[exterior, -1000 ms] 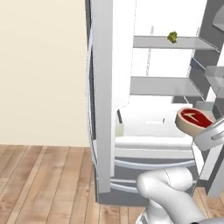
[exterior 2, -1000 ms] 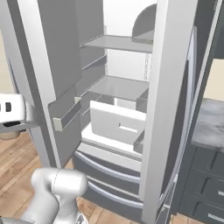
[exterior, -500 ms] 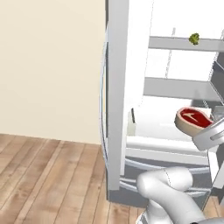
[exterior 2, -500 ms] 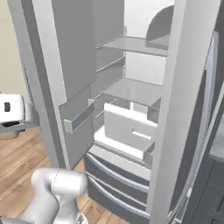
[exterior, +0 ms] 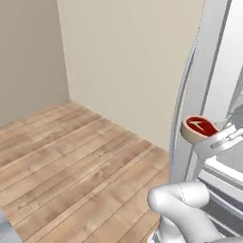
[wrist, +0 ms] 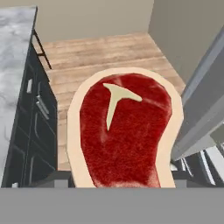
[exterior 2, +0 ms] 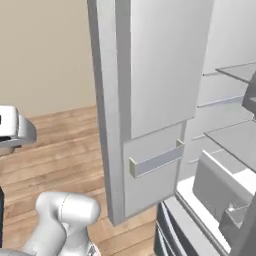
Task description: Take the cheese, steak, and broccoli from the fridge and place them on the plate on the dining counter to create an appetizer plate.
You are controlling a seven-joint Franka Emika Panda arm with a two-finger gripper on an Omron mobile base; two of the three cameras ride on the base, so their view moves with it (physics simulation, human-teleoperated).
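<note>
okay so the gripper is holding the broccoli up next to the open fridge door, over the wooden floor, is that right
Not quite. The gripper is holding the steak, not broccoli: the hand view shows a red slab with a pale fat rim and a white bone mark filling the space between the fingers. The rest stands: it is held beside the open fridge door, above the wooden floor.

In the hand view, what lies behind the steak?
Behind the steak are wooden floor, a marble counter over dark cabinets at left, and a fridge door at right. The steak covers the floor directly beneath.
</note>
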